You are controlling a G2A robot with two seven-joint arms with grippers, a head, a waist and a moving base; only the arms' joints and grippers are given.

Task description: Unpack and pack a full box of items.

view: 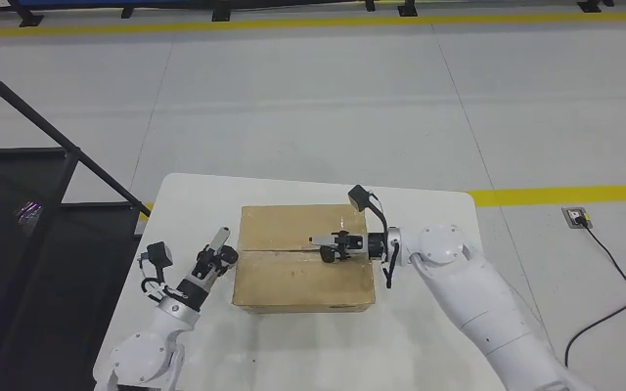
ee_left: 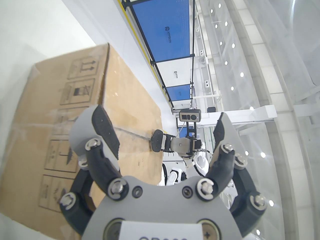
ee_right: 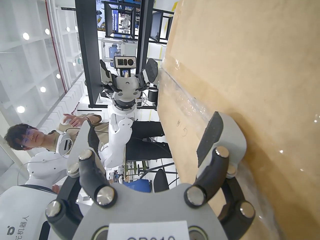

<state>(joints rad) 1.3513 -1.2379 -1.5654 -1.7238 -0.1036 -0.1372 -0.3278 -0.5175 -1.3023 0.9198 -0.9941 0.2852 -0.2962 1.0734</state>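
At the middle of the table (view: 196, 210), the cardboard box (view: 303, 259) sits closed, its two top flaps meeting along a taped seam (view: 284, 251). Over that seam the right gripper (view: 331, 245) lies low, jaws spread apart with nothing between them. In its own wrist view one finger (ee_right: 220, 136) sits against the cardboard just beside the glossy tape (ee_right: 186, 102). Beside the box's short side, the one printed with handling symbols, the left gripper (view: 219, 252) hangs with jaws likewise apart and empty. It is near the cardboard, but I cannot tell whether it touches.

The main risk, as I judge it, lies in the tape. A blunt pad dragged along the seam may skate over the film rather than tear it, or dig in and crush a flap down onto whatever is packed beneath. A hard push along the top could also slide the whole box across the smooth table, since nothing clamps it. The left gripper is placed to brace that side, yet if it stands off, the box would shift before meeting resistance. The two grippers also face each other along one line, so a long stroke could bring them together. The contents are hidden, so how much pressure the lid can bear cannot be told.
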